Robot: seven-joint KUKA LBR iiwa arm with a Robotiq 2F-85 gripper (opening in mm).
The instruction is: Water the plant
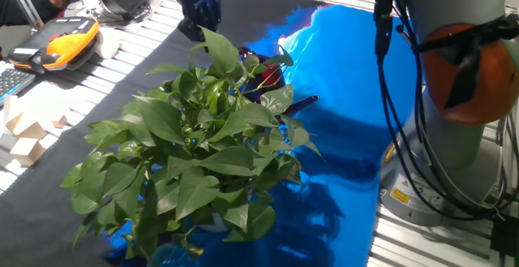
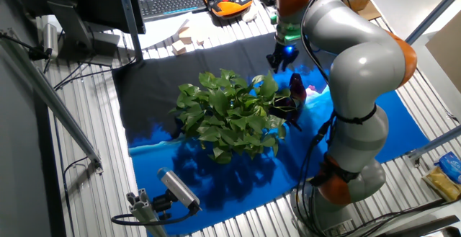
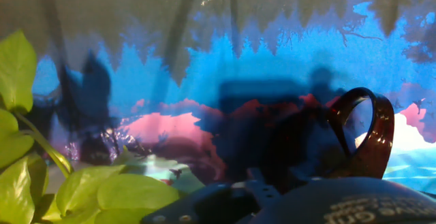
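The plant (image 1: 195,149) is a big bushy mass of glossy green leaves in the middle of the table, also seen in the other fixed view (image 2: 230,114). A dark maroon watering can (image 1: 272,76) stands right behind it, half hidden by leaves, with its spout (image 1: 300,103) poking out to the right. In the hand view the can's looped handle (image 3: 364,132) shows at the lower right, above my gripper's own rounded body, with plant leaves (image 3: 20,81) at the left. My gripper (image 1: 199,19) hangs above and behind the plant, apart from the can, open and holding nothing.
A blue patterned cloth (image 1: 349,80) over a black cloth (image 1: 122,80) covers the table. An orange teach pendant (image 1: 69,38) and wooden blocks (image 1: 24,129) lie at the left edge. The robot's base (image 1: 462,96) with its cables stands at the right.
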